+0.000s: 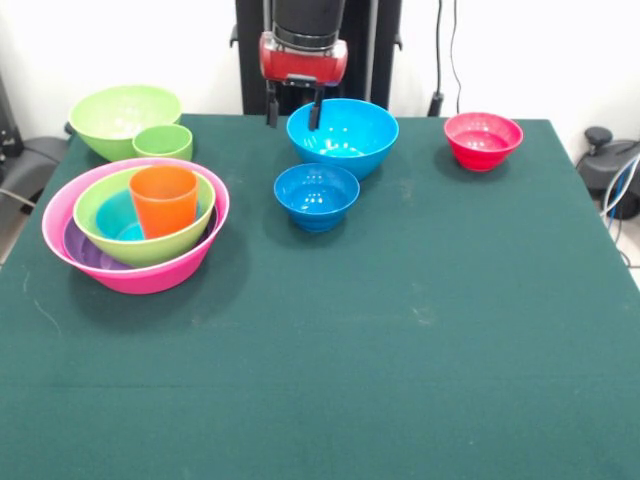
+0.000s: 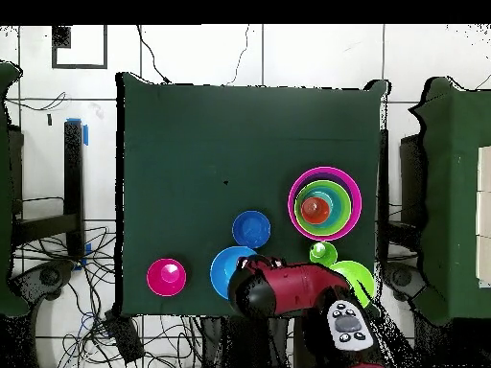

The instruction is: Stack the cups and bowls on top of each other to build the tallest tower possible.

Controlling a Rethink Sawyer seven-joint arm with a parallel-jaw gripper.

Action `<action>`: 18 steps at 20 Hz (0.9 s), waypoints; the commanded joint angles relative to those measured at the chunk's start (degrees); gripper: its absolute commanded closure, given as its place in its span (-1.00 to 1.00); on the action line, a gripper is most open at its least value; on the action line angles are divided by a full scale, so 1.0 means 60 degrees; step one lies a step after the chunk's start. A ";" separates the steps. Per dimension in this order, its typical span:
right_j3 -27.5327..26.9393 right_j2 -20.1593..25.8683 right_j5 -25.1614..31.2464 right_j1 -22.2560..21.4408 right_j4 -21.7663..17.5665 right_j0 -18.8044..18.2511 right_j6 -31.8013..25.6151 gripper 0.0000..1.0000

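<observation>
The pincer (image 1: pixel 293 108) hung spread and empty over the rim of the large blue bowl (image 1: pixel 345 137) beneath it, so 1 careless pinch could have skidded that glossy bowl into the small blue bowl (image 1: pixel 316 195) just in front.

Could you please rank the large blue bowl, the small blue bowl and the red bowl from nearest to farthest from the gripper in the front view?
Gripper as reference:
1. Large blue bowl, right beside it at the back.
2. Small blue bowl, just in front.
3. Red bowl, off at the far right.
</observation>
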 commanded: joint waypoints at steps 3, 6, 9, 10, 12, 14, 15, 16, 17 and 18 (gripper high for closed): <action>0.0180 0.0162 -0.0896 0.0598 0.0882 0.0593 0.1940 -1.00; 0.0278 0.0083 -0.0972 0.0570 0.1111 0.0794 0.1978 -1.00; 0.0254 0.0074 -0.1005 0.0546 0.1253 0.0852 0.1898 -1.00; 0.0179 0.0090 -0.1029 0.0581 0.1291 0.0854 0.1830 -1.00; 0.0030 0.0141 -0.1130 0.0675 0.1298 0.0828 0.1729 -1.00; -0.0035 0.0246 -0.1059 0.0611 0.1341 0.0792 0.1615 -1.00; -0.0028 0.0258 -0.1037 0.0561 0.1360 0.0809 0.1588 -1.00; -0.0019 0.0304 -0.0947 0.0446 0.1384 0.0810 0.1530 -1.00; -0.0005 0.0333 -0.0915 0.0392 0.1400 0.0809 0.1490 -1.00; -0.0019 0.0414 -0.0802 0.0332 0.1421 0.0782 0.1401 -1.00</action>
